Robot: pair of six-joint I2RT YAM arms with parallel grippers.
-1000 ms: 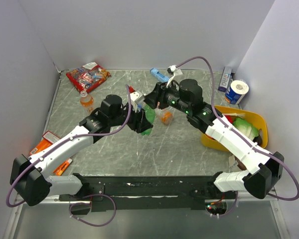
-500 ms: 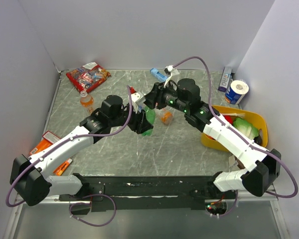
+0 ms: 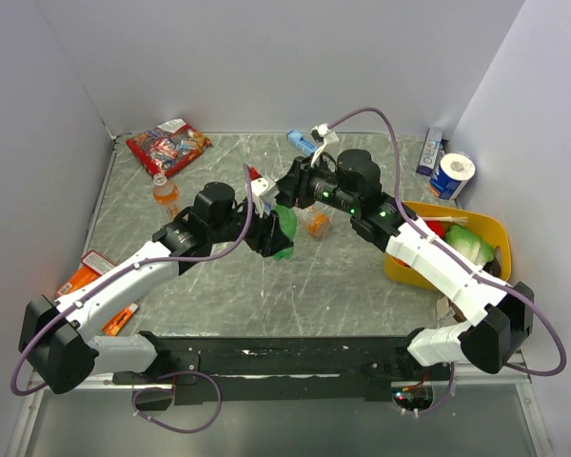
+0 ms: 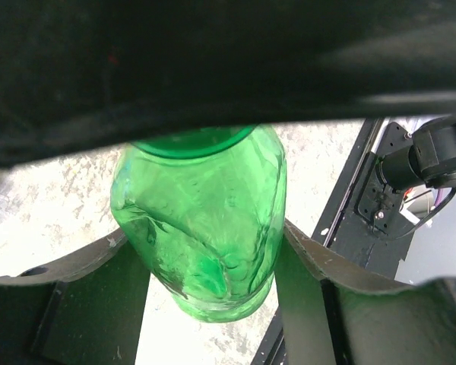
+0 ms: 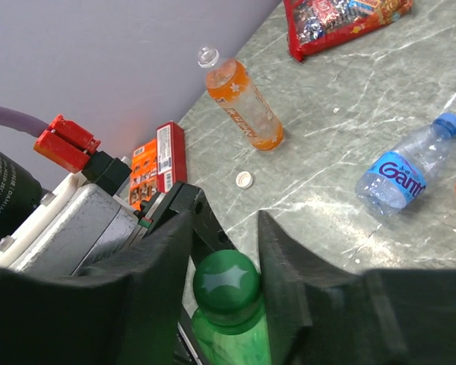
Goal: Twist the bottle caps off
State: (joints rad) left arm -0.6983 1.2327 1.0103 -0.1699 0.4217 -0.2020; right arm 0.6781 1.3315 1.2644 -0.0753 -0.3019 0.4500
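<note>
The green bottle [image 3: 284,233] is held off the table near the middle, with my left gripper [image 3: 271,238] shut on its body [image 4: 205,228]. My right gripper [image 5: 224,251] comes from the other side, and its fingers [image 5: 159,258] press both sides of the green cap [image 5: 226,281]. An orange bottle [image 5: 243,106] stands capless near the left wall, a loose white cap [image 5: 244,179] beside it. A clear bottle with a blue label [image 5: 406,171] lies capped. Another orange bottle [image 3: 316,224] lies just right of the grippers.
A snack bag [image 3: 167,148] lies at the back left and a red box [image 3: 86,271] by the left wall. A yellow bin [image 3: 485,233] with items stands at the right, a white roll [image 3: 454,176] behind it.
My right gripper's jaws have narrowed onto the green cap and the right wrist has shifted slightly left. The left arm and green bottle have stayed still.
</note>
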